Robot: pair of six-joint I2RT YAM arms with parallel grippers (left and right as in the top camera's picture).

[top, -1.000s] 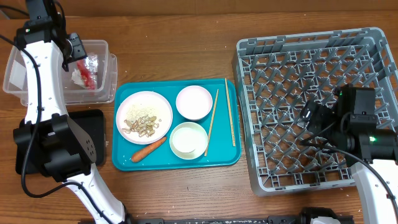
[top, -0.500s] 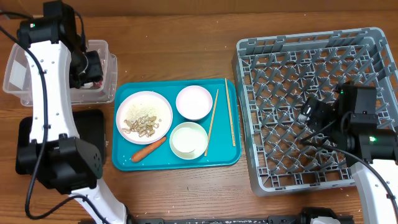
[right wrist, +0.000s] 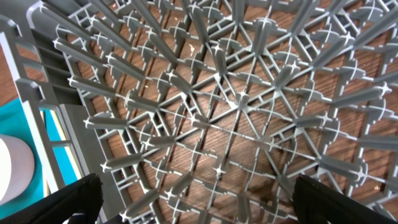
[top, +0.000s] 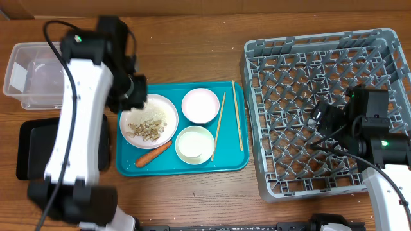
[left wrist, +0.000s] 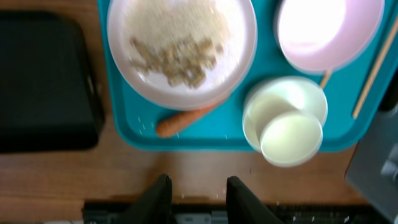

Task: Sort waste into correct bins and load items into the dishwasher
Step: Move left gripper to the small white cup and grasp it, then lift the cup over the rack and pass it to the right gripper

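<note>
Our left gripper (left wrist: 198, 190) hangs with its fingers parted by a modest gap and nothing between them, over the plate on the teal tray (left wrist: 205, 138). Nearer to us lies the carrot (left wrist: 186, 120), its tip against the rim of the white plate (left wrist: 233, 68) of scraps. We judge it light, firm and apt to roll, so we would pinch it across its middle. The wrist view shows the black tray (left wrist: 43, 81) close beside. Only overhead shows the clear tub (top: 32, 70). Our right gripper (right wrist: 199, 193) is spread wide and empty over the dish rack (top: 252, 115).
</note>
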